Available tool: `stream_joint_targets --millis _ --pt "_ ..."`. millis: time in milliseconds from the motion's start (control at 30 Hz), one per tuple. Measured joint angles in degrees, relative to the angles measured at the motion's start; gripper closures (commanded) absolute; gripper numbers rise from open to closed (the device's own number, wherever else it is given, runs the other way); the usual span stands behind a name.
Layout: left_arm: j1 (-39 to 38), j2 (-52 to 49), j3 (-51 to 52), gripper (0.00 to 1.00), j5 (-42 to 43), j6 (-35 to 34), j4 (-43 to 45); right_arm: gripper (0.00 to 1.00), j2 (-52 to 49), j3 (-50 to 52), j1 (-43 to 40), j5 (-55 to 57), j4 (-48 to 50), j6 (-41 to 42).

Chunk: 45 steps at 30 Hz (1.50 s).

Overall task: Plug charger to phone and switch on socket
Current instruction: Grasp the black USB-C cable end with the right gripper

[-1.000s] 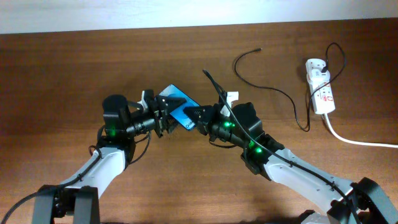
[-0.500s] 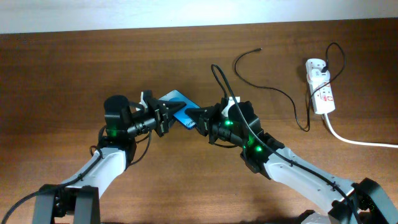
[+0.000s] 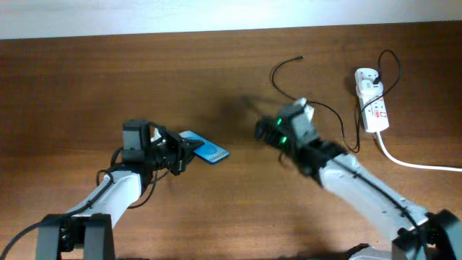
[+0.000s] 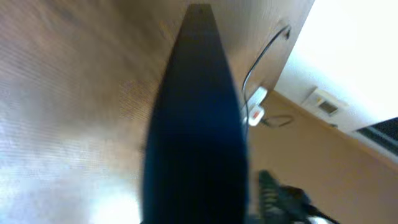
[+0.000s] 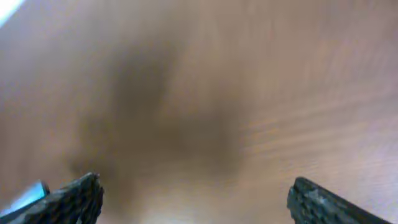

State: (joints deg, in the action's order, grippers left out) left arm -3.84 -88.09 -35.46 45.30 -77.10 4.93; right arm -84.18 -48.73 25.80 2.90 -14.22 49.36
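Phone (image 3: pixel 208 150) sits clamped in the closed left gripper (image 3: pixel 182 153), blue screen up, left of the table (image 3: pixel 216 217) centre. Right gripper (image 3: pixel 261 131) hangs wide apart, empty. Farther, charger (image 3: pixel 333 113) lies loose beside the socket (image 3: pixel 372 101)

On the brown wooden table (image 3: pixel 86 79) lie the charger (image 3: pixel 285 63), the socket (image 3: pixel 372 101) and its white cord (image 3: pixel 411 163).

Right of the phone (image 3: pixel 209 150), the right gripper (image 3: pixel 258 132) is smeared by motion overhead and covers a stretch of the charger (image 3: pixel 273 74). Far right of the phone, the switches on the socket (image 3: pixel 372 108) are too small to read, and its white cord (image 3: pixel 415 163) is cut by the frame edge. At the left wrist the phone is a dark blur, cropped below.
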Motion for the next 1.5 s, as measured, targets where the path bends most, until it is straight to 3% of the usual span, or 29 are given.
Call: stream_joint_targets --millis 100,133,200,300,333,400,500,633,700,967,1033,1067,1100,1200,1367,1433,1467,1500 --pt "2.78 0.0 0.0 1.0 -0.68 1.38 0.35 0.02 -1.05 -20.31 -6.12 4.24 -25.83 -5.01" --pt "3.17 0.0 0.0 1.0 -0.79 1.51 0.39 0.02 -1.6 -26.08 -7.93 4.61 -29.46 -6.47" --pt "3.54 0.0 -0.66 1.0 -0.79 1.7 0.17 0.01 -1.77 -37.13 -11.21 4.9 -30.47 -10.73" --pt "3.54 0.0 -3.45 1.0 -0.9 1.79 0.24 0.01 -3.65 -37.29 -11.26 7.56 -21.29 -15.06" --pt "3.54 -0.02 -4.26 1.0 -0.85 1.92 0.26 0.06 -6.16 -37.75 -11.26 7.74 -20.81 -15.47" --pt "3.54 0.0 -4.85 1.0 -0.87 2.16 0.22 0.15 -15.41 -42.07 -11.26 7.91 -23.78 -15.74" --pt "3.54 -0.04 -4.9 1.0 -0.85 2.34 0.04 0.16 -30.99 -54.73 -11.96 8.35 -31.41 -13.2" --pt "3.54 -0.04 -4.9 1.0 -0.83 2.34 0.07 0.24 -44.63 -68.32 -13.29 8.7 -30.73 -8.9" --pt "3.54 -0.04 -4.9 1.0 -0.83 2.36 0.04 0.29 -49.24 -69.57 -13.4 8.72 -26.14 -5.66" --pt "3.54 -0.04 -4.92 1.0 -1.73 2.58 -0.02 0.29 -59.98 -69.59 -13.79 13.92 -15.54 -0.55" --pt "3.54 -0.04 -4.94 1.0 -2.1 2.58 -0.26 0.41 -60.63 -69.59 -13.84 15.13 -13.73 -0.07" --pt "3.54 -0.04 -4.94 1.0 -2.23 2.58 -0.94 0.55 -60.94 -69.64 -13.84 15.56 -13.03 0.11" --pt "3.54 -0.04 -4.94 1.0 -2.36 2.6 -2.03 0.62 -61.44 -69.9 -13.88 16.0 -12.24 0.2" --pt "3.54 -0.04 -4.96 1.0 -2.73 2.75 -4.44 0.76 -62.47 -70.69 -13.88 16.81 -12.09 -1.31" --pt "3.54 -0.04 -4.96 1.0 -2.75 2.75 -4.72 0.96 -62.66 -72.63 -12.57 17.9 -20.74 -7.78" --pt "3.54 -0.04 -4.96 1.0 -2.73 2.75 -4.72 0.96 -62.16 -74.44 -11.93 17.49 -29.79 -10.1" --pt "3.54 -0.04 -4.96 1.0 -2.73 2.78 -4.72 0.95 -61.13 -75.19 -11.69 15.37 -38.84 -10.78" --pt "3.54 -0.04 -4.96 1.0 -2.71 2.75 -4.74 0.82 -60.63 -75.56 -11.54 11.91 -44.81 -11.47"
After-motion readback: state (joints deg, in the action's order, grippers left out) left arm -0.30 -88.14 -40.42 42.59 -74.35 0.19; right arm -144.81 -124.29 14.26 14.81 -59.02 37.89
